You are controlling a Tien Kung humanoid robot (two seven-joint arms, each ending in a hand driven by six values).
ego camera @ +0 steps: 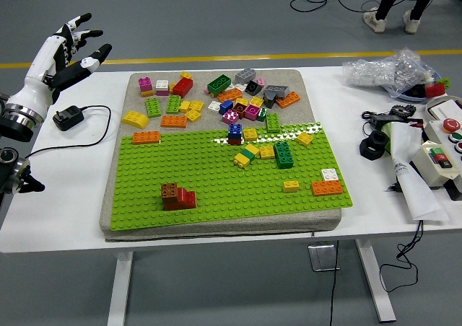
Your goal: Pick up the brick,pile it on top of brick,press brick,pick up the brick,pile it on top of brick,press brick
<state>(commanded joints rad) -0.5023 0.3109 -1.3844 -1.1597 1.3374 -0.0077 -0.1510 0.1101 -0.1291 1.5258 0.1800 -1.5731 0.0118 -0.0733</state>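
Left hand (68, 48) raised, fingers spread and empty, well left of seemingly stacked brown-red bricks (177, 195).

Baseplate (216, 189): bright green, studded, laid on a grey mat (115, 196). Table (72, 182): white. Red brick (180, 198) is joined by a brown brick (169, 190). Loose pile (216, 95): yellow, orange, green, magenta, grey, white, blue. Left hand (66, 48): white with black.
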